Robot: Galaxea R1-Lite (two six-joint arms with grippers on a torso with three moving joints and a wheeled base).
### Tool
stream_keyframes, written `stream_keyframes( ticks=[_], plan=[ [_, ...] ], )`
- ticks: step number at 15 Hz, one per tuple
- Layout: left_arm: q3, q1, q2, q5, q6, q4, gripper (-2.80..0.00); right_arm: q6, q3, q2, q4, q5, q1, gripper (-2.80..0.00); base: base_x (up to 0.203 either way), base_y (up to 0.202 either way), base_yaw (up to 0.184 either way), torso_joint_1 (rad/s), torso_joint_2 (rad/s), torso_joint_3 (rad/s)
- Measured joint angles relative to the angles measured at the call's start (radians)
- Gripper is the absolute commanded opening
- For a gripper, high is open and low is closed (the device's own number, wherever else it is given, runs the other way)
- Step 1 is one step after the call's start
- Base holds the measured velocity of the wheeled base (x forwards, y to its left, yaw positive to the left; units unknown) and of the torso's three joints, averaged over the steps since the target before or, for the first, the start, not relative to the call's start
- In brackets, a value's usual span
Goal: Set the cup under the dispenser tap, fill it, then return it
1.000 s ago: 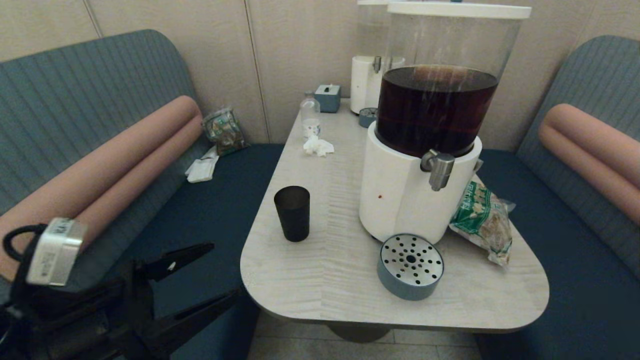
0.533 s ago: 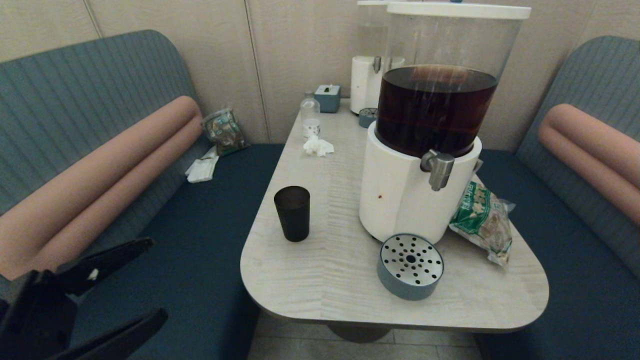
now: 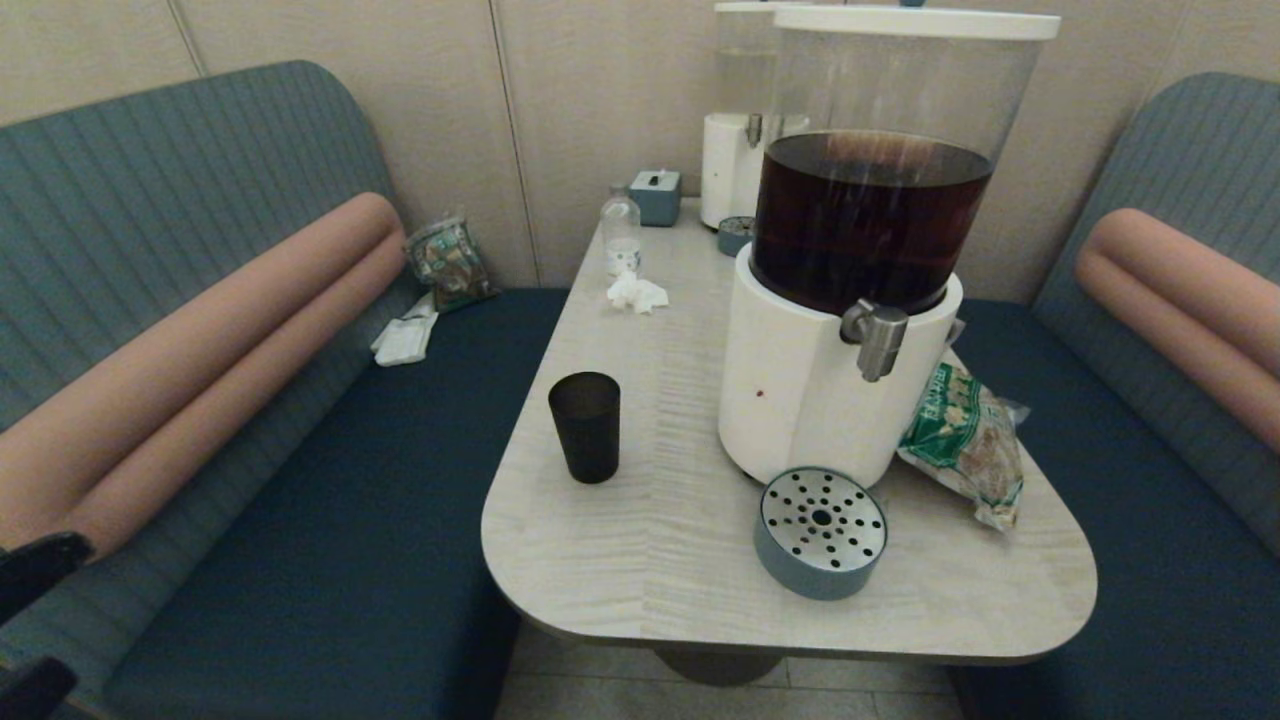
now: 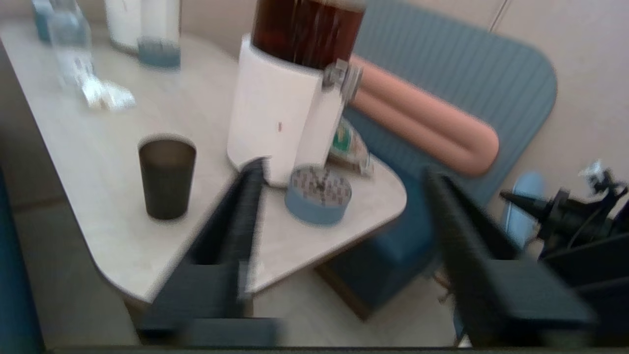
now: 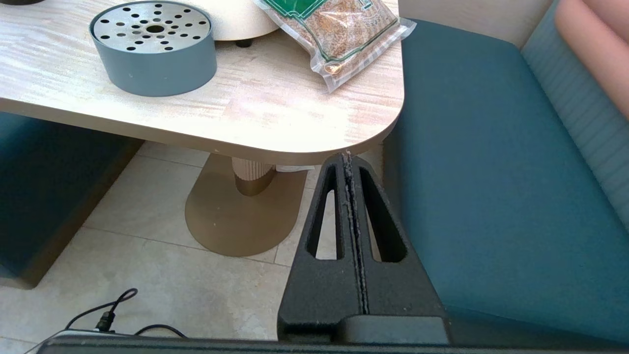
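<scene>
The dark tumbler cup [image 3: 584,425] stands upright on the pale table [image 3: 640,560], left of the big white-based dispenser [image 3: 800,390] with dark brown liquid. The dispenser's steel tap [image 3: 877,340] juts out over the round drip tray [image 3: 821,533], with nothing under it. My left gripper [image 3: 58,610] shows only at the lower left edge, over the bench and far from the cup. In the left wrist view the left gripper [image 4: 344,169] is open and empty, with the cup [image 4: 167,177] and tap [image 4: 344,81] beyond it. My right gripper [image 5: 348,157] is shut and empty below the table's near right corner.
A green snack bag [image 3: 965,440] lies right of the dispenser. Toward the far end stand a small clear bottle [image 3: 620,232], a crumpled tissue [image 3: 636,292], a blue-grey box [image 3: 655,195] and a smaller clear-liquid dispenser [image 3: 735,150]. Blue benches [image 3: 380,480] flank the table.
My left gripper has drawn back toward the lower left, from near the table's edge to the frame's corner, staying open. The cup has not moved.
</scene>
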Motion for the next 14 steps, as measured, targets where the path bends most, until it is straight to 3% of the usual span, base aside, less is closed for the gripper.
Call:
stream_keyframes(
  ticks=[3, 6, 11, 14],
  plan=[
    [-0.067, 0.001, -0.034, 0.064, 0.013, 0.055, -2.8, 0.0, 0.0, 0.0, 0.0, 0.0, 0.0, -2.8, 0.0, 0.0, 0.0, 0.0, 0.0, 0.0],
    [-0.112, 0.021, -0.068, 0.16, 0.074, 0.101, -2.8, 0.0, 0.0, 0.0, 0.0, 0.0, 0.0, -2.8, 0.0, 0.0, 0.0, 0.0, 0.0, 0.0],
    [-0.118, 0.098, -0.194, 0.191, 0.09, 0.14, -2.8, 0.0, 0.0, 0.0, 0.0, 0.0, 0.0, -2.8, 0.0, 0.0, 0.0, 0.0, 0.0, 0.0],
    [-0.134, 0.104, -0.25, 0.257, 0.103, 0.074, -2.8, 0.0, 0.0, 0.0, 0.0, 0.0, 0.0, -2.8, 0.0, 0.0, 0.0, 0.0, 0.0, 0.0]
  ],
)
